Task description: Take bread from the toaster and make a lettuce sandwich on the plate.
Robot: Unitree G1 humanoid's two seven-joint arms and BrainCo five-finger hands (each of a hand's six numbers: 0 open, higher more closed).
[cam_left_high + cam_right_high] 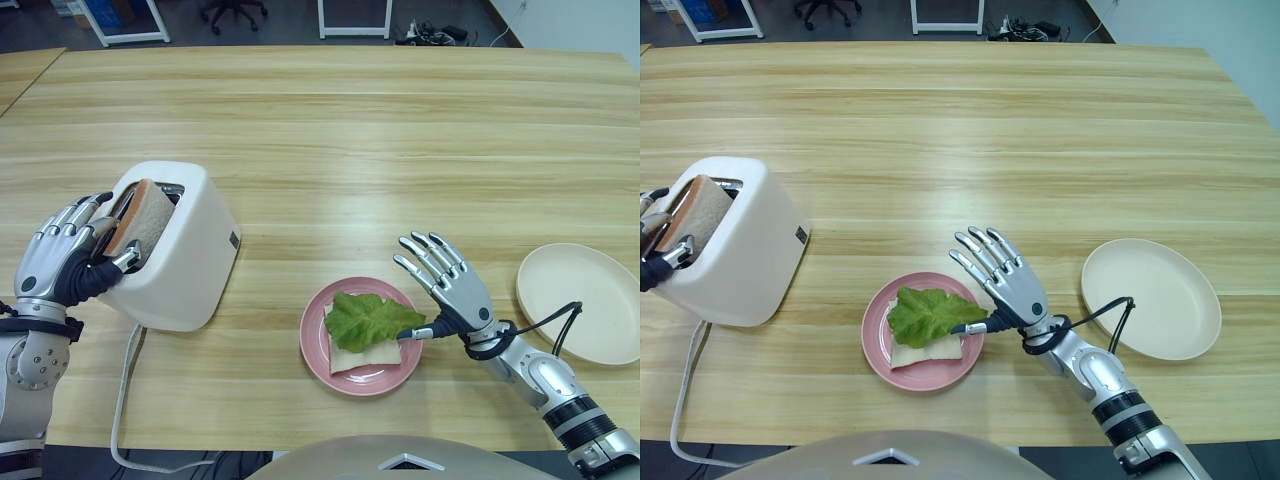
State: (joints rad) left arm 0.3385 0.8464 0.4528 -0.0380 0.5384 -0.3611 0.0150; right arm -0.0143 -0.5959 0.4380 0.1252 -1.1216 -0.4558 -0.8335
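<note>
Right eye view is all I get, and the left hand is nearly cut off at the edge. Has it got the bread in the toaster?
Observer: Not yet. The left hand has its fingers still open round the bread slice standing in the toaster.
Operator: Which side does it come from?
Observer: From the toaster's left, with the back of the hand facing up.

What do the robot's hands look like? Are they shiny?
Yes! The left hand and right hand have shiny silver fingers like a skeleton's, with black parts around the palm and thumb. A thin black cable loops by the right wrist. The right forearm is silver with black rings.
</note>
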